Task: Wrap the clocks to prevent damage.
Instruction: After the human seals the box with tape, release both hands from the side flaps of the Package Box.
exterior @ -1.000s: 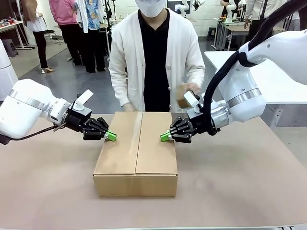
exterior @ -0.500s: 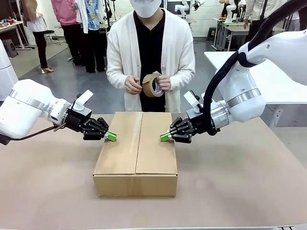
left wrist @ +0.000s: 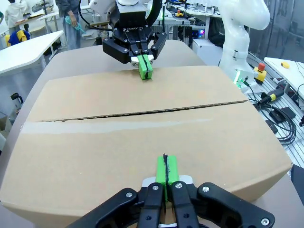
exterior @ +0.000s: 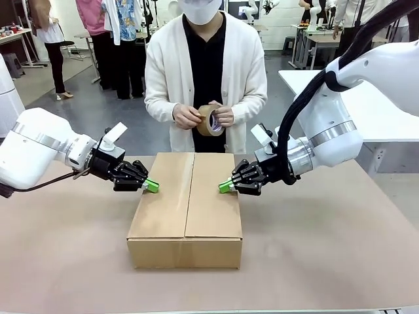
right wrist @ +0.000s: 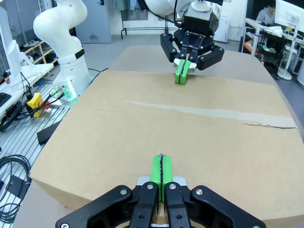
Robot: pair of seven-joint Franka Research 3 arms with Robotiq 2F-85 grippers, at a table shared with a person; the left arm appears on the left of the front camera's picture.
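Front view: left pincer point(exterior: 152, 186) and right pincer point(exterior: 224, 186), both pressed together, pin the closed box point(exterior: 186, 219), not yet sealed with the person's tape roll point(exterior: 209, 121).

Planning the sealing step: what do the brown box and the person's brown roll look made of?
Closed brown rectangular box: matte cardboard, judging by folded flaps and rough centre seam. Brown ring-shaped roll the person holds: probably packing tape; finish too small to judge.

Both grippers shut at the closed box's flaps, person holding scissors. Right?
Not scissors: the person holds a roll of brown tape, as the front view shows. Rest stands: left gripper and right gripper shut at the box flaps.
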